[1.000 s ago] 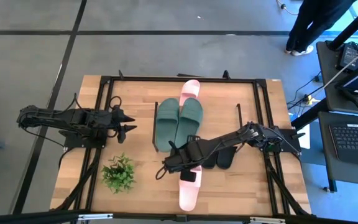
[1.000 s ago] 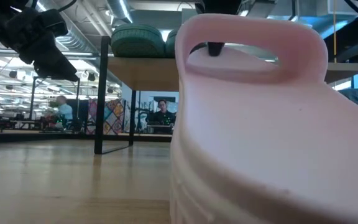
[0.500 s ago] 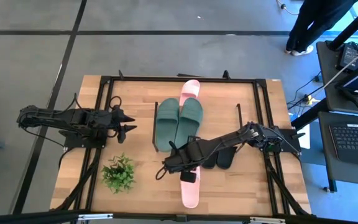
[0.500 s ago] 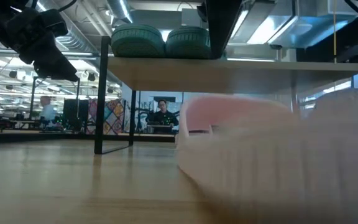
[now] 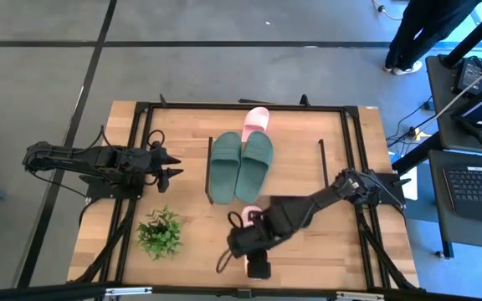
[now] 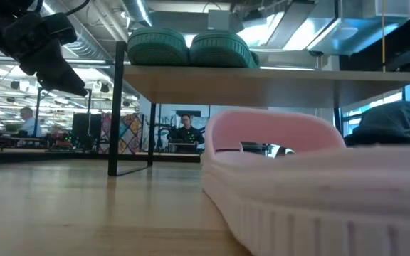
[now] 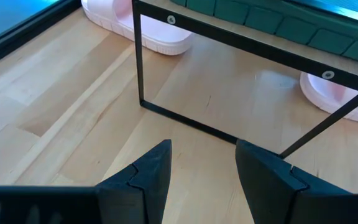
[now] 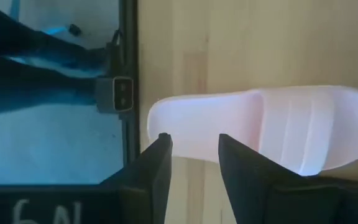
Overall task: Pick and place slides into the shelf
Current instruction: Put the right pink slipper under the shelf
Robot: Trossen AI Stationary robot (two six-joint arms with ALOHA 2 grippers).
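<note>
The right gripper (image 8: 191, 163) hovered, fingers spread and empty, over a soft pale pink slide (image 8: 260, 127) lying flat, apparently just let go. The left gripper (image 7: 201, 165) waited apart, fingers spread, facing the black-framed wooden shelf (image 7: 241, 43).

The high view looks straight down on the whole surface (image 5: 182, 251) and both arms. The low view sits at surface level, very near a pink slide (image 6: 312, 185), facing under the shelf (image 6: 262, 78) into the room. Each wrist view looks past its own fingers: left toward the shelf frame, right down on that same slide.
</note>
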